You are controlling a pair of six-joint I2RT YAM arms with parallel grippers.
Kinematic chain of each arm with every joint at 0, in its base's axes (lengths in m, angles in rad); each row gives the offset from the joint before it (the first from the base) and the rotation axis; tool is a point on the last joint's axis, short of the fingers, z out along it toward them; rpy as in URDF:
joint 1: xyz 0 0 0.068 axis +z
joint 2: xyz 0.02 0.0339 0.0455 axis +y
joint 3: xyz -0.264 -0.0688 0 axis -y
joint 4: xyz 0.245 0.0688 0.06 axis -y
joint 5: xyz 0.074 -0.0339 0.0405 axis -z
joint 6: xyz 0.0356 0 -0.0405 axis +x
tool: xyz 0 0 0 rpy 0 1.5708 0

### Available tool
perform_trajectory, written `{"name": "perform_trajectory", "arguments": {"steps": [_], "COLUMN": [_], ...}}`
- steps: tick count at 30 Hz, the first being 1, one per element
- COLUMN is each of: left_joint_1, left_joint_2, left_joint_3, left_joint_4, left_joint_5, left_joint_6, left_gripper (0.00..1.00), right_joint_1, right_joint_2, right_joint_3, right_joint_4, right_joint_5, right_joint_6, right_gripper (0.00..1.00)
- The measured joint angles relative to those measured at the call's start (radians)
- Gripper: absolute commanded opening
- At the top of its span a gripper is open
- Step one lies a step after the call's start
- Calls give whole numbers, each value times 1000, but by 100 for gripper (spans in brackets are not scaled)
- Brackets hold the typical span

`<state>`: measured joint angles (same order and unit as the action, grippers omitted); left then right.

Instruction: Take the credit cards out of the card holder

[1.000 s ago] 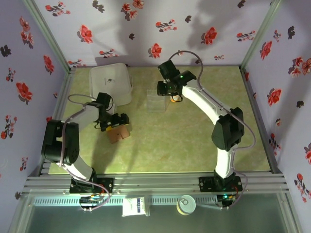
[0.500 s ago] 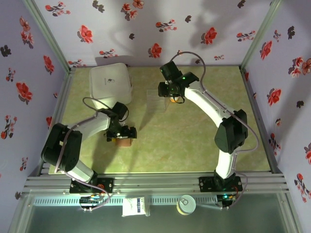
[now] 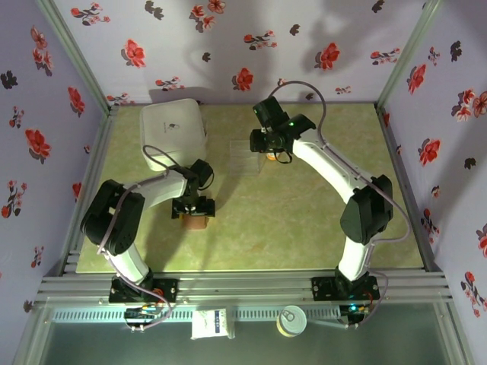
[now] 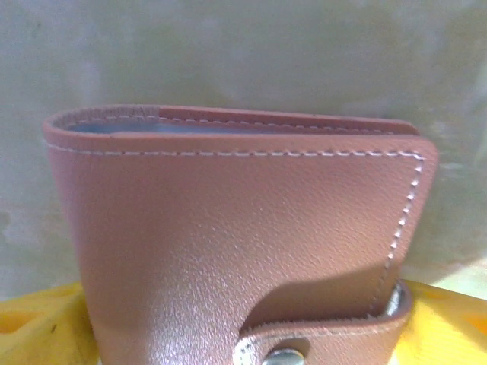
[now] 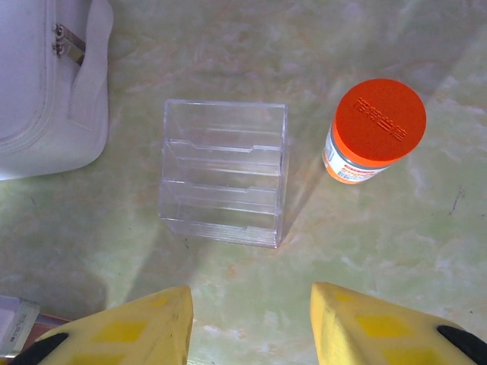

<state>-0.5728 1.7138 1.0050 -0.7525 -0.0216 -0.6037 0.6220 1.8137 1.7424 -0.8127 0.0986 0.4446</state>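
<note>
The card holder [image 3: 196, 222] is a brown leather-like bifold lying shut on the table's left half. The left wrist view sees it very close [image 4: 243, 220], its snap strap fastened. The credit cards are hidden. My left gripper [image 3: 194, 208] is down over the holder, and a yellow finger [image 4: 38, 327] shows at each side of it. The jaws stand wide, and I cannot tell whether they press on it. My right gripper [image 5: 251, 327] hangs open with nothing between its fingers, above the table at the back middle [image 3: 266, 143].
A clear plastic box [image 5: 224, 182] lies just ahead of the right gripper, and an orange-capped bottle [image 5: 377, 129] stands to its right. A large white square container [image 3: 173, 131] sits at the back left. Floral walls close in the table.
My left gripper has swung right and toward the near edge and now sits over the card holder, which shifted slightly the same way. The right arm has barely moved.
</note>
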Motion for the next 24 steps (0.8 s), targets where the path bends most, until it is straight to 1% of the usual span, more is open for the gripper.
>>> {"name": "perform_trajectory", "arguments": {"steps": [4,11,18,24], "left_joint_1": [-14,-51,-106,-143], "left_joint_2": [4,19,83,169], "left_joint_3": [18,68,211,320], "left_joint_4": [-12,-27,-30,-26], "left_joint_5": [-19,-24,-9,31], "left_joint_6": [-5,-20,-57,-101], "left_gripper": [79,78,78,78], "right_joint_1": [0,0,-13,-56], "right_joint_2": [-1,-28,-69,-159], "right_joint_3": [-11,-57,-109,-230], "right_joint_4": [0,1,4,32], "right_joint_5": [11,25,55,60], "right_joint_6": [-3,-6,-6,-6], "right_gripper": [45,45,46,47]}}
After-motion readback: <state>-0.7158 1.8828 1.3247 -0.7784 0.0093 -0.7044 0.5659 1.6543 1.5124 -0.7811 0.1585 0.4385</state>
